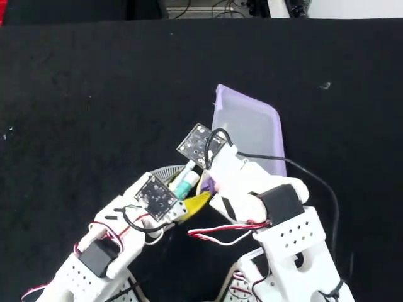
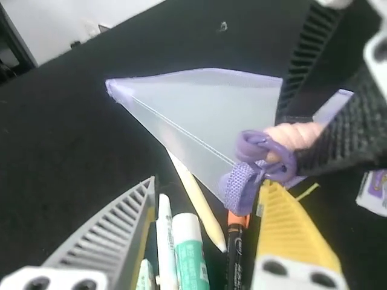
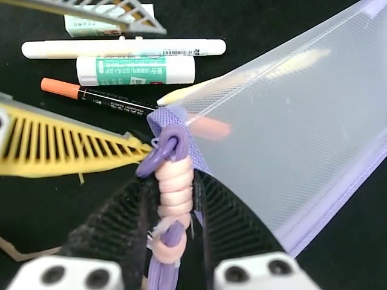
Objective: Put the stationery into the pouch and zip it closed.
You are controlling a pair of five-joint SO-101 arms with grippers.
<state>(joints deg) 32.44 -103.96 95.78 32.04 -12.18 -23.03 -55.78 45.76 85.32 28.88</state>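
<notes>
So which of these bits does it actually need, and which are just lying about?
Needed: pouch, zip pull in the right tool, white pen, glue stick, orange-capped marker, pencil, left tool.
Lying about: cables beyond the table.

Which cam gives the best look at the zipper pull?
Right wrist view: the zipper pull sits close-up, pinched in the right claw, ring and peach cord plain. Left wrist view shows it side-on, partly behind a black finger. High view: the right arm covers most of it.
</notes>
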